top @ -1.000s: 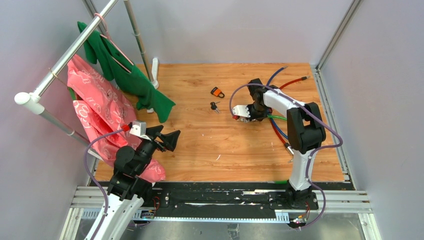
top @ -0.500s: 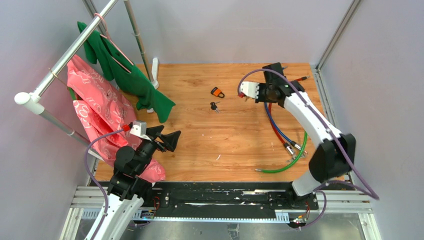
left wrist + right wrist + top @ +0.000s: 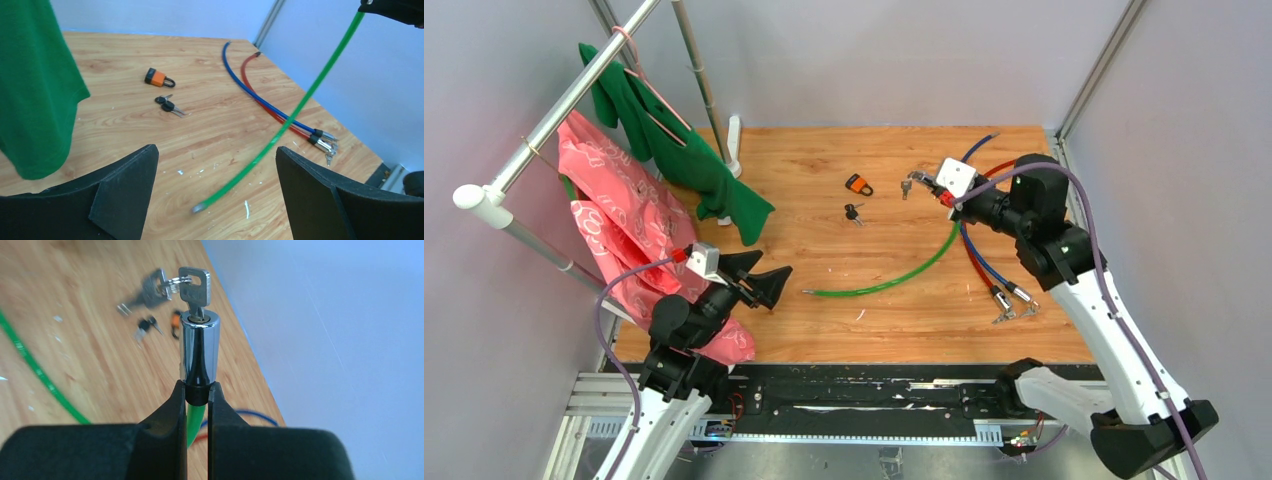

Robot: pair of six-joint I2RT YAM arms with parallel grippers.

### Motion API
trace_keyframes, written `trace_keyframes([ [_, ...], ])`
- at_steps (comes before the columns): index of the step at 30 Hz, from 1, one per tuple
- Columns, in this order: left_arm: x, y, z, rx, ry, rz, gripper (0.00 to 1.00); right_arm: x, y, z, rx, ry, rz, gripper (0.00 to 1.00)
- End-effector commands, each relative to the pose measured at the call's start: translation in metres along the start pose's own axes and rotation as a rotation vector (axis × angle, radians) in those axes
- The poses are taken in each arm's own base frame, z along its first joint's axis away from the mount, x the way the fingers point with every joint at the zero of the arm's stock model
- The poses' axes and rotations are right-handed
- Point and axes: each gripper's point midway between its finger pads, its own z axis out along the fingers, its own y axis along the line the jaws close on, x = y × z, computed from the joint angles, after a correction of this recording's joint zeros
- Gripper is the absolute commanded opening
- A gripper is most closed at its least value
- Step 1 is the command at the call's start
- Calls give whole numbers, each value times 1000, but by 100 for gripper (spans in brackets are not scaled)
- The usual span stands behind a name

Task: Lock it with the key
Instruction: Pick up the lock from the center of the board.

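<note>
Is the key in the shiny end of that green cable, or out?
In: the key stands in the chrome lock head, spare key dangling beside.

The top view looks down from above and behind the arms on the whole surface point(image 3: 874, 330), with the arm bases at its near edge. The left wrist view sits low at the near left and faces far and right across the wood, its own fingers point(image 3: 125, 185) filling the bottom corners. The right wrist view hangs over the far right and looks left along its fingers, very close on the chrome end of the green cable point(image 3: 884, 285). All three views share the padlock point(image 3: 858, 184), the keys point(image 3: 853, 212) and the green cable. In the right wrist view the first two are blurred.
</note>
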Motion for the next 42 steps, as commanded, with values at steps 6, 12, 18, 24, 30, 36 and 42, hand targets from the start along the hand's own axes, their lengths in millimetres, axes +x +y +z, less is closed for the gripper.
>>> trace_keyframes([
  [6, -15, -50, -6, 280, 25, 149, 79, -89, 87, 14, -308, -482, -203, 0],
  [12, -20, -72, -15, 466, 121, 452, 73, -109, 115, 17, -465, -629, -231, 0],
  [18, -23, -77, -24, 584, 219, 709, 77, -108, 130, 38, -502, -617, -145, 0],
  [24, 18, -64, -31, 607, 446, 593, 73, -83, 60, 77, -72, -379, 197, 0],
  [30, 15, -65, -25, 618, 456, 581, 74, -51, 30, 75, 180, -271, 429, 0],
  [36, 10, -34, -3, 346, 520, 446, 79, -18, 3, 61, 429, -178, 633, 0],
  [42, -7, 27, 18, -107, 463, 313, 80, 14, 8, 55, 507, -87, 646, 0],
])
